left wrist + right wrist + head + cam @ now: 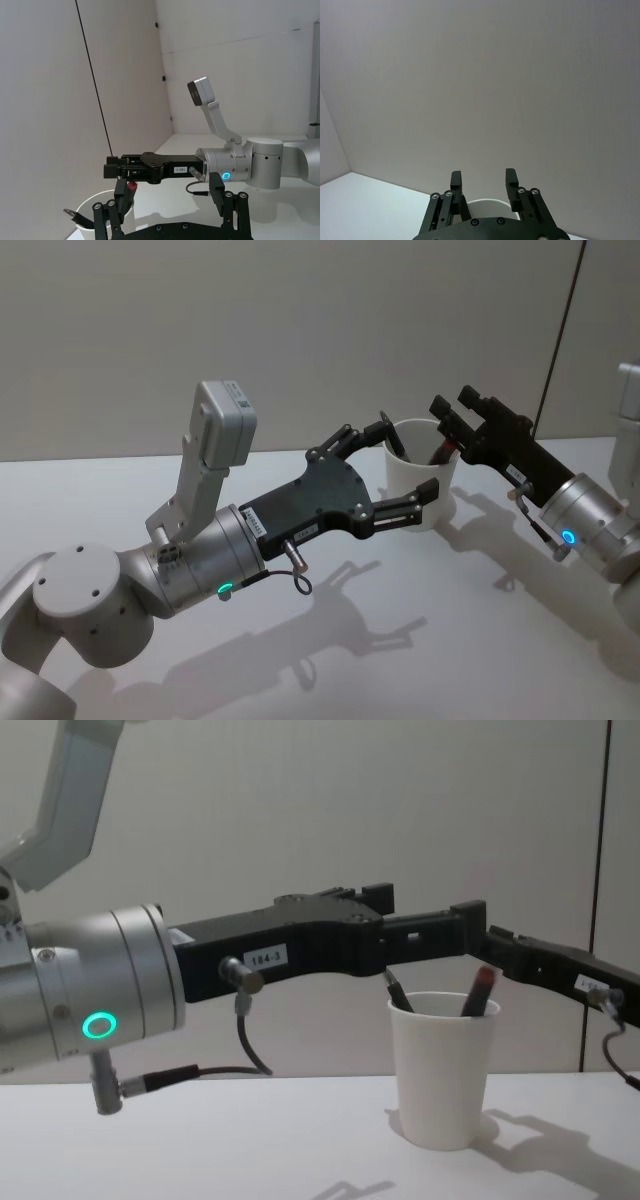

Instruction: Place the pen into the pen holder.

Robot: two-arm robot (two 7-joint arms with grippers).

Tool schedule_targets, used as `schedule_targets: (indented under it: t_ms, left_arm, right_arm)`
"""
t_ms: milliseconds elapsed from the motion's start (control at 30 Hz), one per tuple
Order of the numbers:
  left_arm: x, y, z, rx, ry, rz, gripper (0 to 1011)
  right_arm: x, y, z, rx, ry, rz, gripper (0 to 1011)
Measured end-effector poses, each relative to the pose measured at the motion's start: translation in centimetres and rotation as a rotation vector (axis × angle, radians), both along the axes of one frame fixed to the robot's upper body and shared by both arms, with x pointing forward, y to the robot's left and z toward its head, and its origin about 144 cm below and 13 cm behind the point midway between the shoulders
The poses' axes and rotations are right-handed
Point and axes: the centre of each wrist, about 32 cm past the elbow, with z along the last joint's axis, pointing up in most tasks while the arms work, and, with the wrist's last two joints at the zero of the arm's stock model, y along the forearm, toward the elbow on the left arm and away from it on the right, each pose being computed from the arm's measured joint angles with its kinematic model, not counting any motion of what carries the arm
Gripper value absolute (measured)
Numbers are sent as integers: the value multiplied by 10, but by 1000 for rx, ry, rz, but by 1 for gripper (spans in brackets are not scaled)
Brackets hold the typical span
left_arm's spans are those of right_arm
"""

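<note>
You see a plain grey wall (300, 330), white table (400, 640), pen holder (443, 1070) standing with two pens inside, left gripper (398, 470) spread above and beside it, right gripper (449, 422) released above its rim.

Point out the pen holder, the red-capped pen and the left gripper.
pen holder (442, 1070): chest view, front of the cup's white wall.
red-capped pen (481, 988): chest view, red end above the rim.
left gripper (408, 468): head view, midway between fingertips, above and beside the cup.
</note>
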Motion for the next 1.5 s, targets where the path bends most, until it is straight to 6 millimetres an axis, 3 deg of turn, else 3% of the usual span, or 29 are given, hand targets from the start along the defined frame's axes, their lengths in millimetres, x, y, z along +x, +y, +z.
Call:
schedule_targets:
  t_ms: [367,600,1300,1500]
  left_arm:
    - [0,0,0,0,0,0,1003]
    - [0,0,0,0,0,0,1003]
    - [0,0,0,0,0,0,1003]
    - [0,0,0,1,0,7,1004]
  right_arm:
    - [0,0,-1,-5,4,2,857]
    - [-1,-1,0,10,11,-3,1001]
    - [-31,-26,14,157,82,-165,1001]
    - [-32,-25,14,151,82,-166,1001]
